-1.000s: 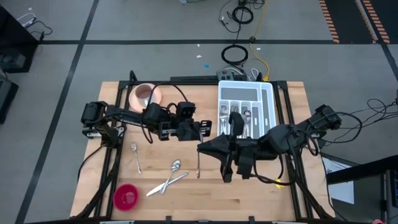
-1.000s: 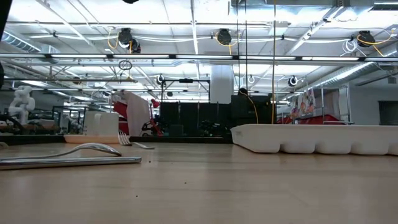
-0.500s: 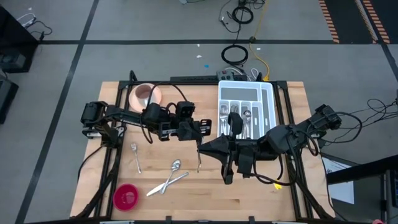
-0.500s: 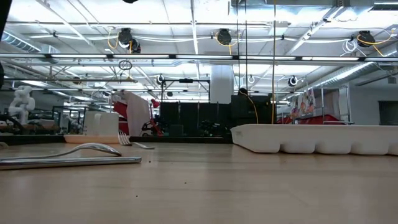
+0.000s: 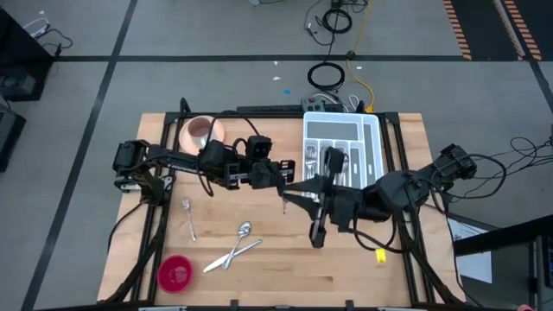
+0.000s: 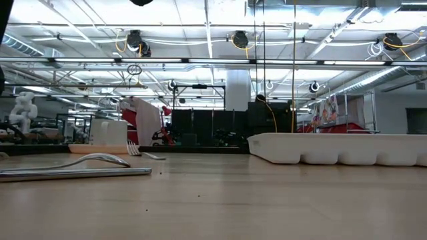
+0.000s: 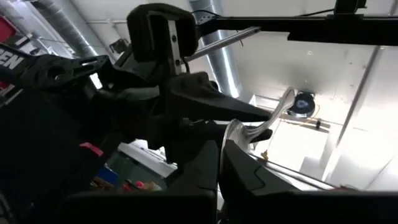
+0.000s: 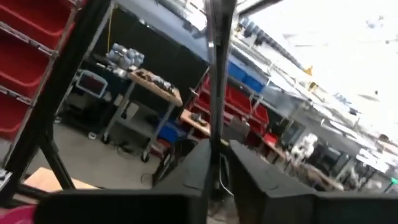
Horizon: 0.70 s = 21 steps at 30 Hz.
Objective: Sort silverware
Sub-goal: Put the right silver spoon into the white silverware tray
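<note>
Grippers meet mid-table, just beside the tray's [image 5: 373, 138] near-left corner. Your left gripper [image 5: 278, 175] is clamped on a spoon [image 7: 258, 124]; the right gripper [image 5: 292, 188] faces it, whether gripping you cannot tell. More silverware [image 5: 232, 250] lies toward the near-left corner.

Wooden table [image 5: 285, 276]: white cutlery tray [image 5: 373, 138] at far right; pink cup [image 5: 202, 131] at far left; red dish [image 5: 175, 272] at near left; fork [image 5: 188, 218], spoon [image 5: 242, 233] and knife [image 5: 226, 257] between them.
</note>
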Tool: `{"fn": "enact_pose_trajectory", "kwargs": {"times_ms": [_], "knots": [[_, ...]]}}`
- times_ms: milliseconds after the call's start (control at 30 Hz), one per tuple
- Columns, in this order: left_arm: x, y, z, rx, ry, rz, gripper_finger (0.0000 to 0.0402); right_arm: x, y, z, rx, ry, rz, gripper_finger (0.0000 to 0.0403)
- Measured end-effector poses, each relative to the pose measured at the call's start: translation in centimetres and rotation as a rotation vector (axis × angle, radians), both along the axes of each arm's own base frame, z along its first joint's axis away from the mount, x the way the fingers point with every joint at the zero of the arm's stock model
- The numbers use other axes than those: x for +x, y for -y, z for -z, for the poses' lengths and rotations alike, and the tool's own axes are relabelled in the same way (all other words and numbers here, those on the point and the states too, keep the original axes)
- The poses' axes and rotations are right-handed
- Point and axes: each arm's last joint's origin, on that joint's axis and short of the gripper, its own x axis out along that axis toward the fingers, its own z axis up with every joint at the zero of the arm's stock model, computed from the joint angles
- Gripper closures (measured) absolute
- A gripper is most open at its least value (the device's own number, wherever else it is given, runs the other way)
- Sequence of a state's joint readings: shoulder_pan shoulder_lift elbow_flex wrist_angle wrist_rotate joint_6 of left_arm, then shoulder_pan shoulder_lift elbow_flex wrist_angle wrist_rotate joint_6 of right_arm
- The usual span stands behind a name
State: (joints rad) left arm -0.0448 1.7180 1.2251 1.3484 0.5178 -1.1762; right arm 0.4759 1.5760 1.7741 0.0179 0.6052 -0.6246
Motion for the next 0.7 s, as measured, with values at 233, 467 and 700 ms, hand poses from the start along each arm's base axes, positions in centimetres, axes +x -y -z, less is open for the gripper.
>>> {"fn": "enact_pose_trajectory", "kwargs": {"times_ms": [233,467,700], "knots": [[0.1,-0.3,0.0,0.005,-0.004,-0.005,0.0394,-0.1,0.2,0.0,0.032,-0.004,0.029,0.0262],[0.1,-2.2,0.2,0.032,-0.041,0.025,0.0394,-1.4,-0.5,-0.3,-0.01,-0.032,0.171,0.0183],[0.4,-5.2,0.9,0.121,-0.171,0.1,0.0394,-5.3,-1.9,-2.0,0.106,0.005,0.157,0.0167]]}}
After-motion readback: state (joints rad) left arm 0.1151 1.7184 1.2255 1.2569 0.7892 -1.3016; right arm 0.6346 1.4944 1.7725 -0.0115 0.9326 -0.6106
